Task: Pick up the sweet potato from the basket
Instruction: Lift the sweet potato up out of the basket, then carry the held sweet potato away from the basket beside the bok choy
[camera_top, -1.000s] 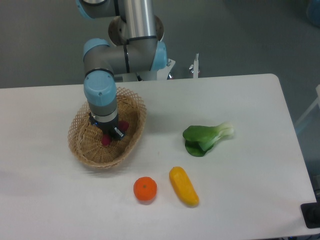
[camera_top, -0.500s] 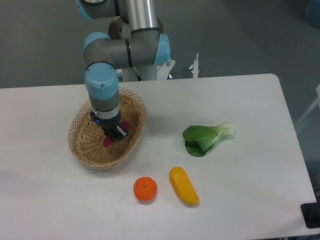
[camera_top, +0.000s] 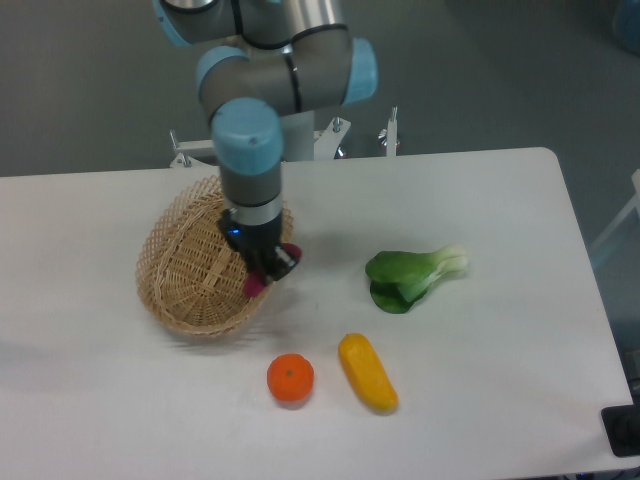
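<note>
The basket (camera_top: 200, 275) sits at my nine o'clock on the white bench (camera_top: 480, 200), its right rim just under me. My gripper (camera_top: 266, 268) has its jaws pinching the sweet potato (camera_top: 256, 283), which hangs above that rim with magenta ends showing on either side. At five o'clock lie the orange fruit (camera_top: 290, 379) and the yellow vegetable (camera_top: 367, 372), close together. At three o'clock rests the bok choy (camera_top: 410, 277), with open bench beyond to the far edge.

I can read no text, label, brand, number or sign anywhere here, on my arm or the worktop (camera_top: 480, 200).
</note>
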